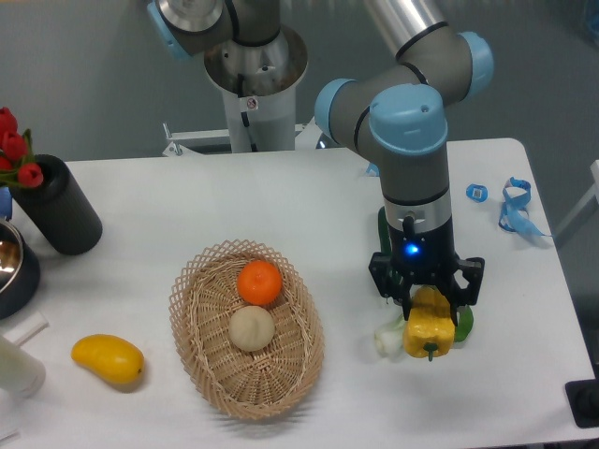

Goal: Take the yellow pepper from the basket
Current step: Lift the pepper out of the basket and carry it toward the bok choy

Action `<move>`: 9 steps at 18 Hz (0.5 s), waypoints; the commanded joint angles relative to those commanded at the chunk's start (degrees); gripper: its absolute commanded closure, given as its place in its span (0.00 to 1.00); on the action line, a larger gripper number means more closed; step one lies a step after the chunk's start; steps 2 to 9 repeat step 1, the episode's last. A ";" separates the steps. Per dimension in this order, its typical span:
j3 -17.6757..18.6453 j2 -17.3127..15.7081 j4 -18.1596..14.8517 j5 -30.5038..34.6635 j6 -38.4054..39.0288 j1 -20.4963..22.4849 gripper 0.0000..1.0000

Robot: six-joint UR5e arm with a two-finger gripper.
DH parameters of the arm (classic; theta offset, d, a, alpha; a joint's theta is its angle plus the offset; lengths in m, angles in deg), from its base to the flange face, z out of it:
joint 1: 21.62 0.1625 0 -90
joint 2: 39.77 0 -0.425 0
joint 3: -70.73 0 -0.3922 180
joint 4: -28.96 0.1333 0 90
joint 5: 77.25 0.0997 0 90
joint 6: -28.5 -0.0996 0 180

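Tool (428, 313) was found clenched on the yellow pepper (429, 329), held above the desk (187, 206) well right of the basket (245, 327), over a leafy green; the pick-up step appeared complete, the next move requiring only a steady hold.

Even, bright overhead light washes the white tabletop (168, 196), so shadows stay soft and short. A faint one pools under the basket (309, 360) along its front rim, another beside the black cylinder (58, 208) near the left edge. The arm's silver tube (401, 13) carries a long pale glare streak, and the blue joint cap (405, 119) shows a soft sheen. A blue indicator light (413, 249) glows above the gripper (428, 297). Focus is a touch soft all over and fine detail looks smeared. The metal bowl (11, 264) at the left edge catches a warm reflection.
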 joint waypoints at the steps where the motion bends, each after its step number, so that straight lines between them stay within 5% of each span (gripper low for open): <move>1: 0.00 0.09 0.00 0.00 0.09 0.00 0.66; 9: 0.00 0.09 0.00 0.00 0.09 0.00 0.66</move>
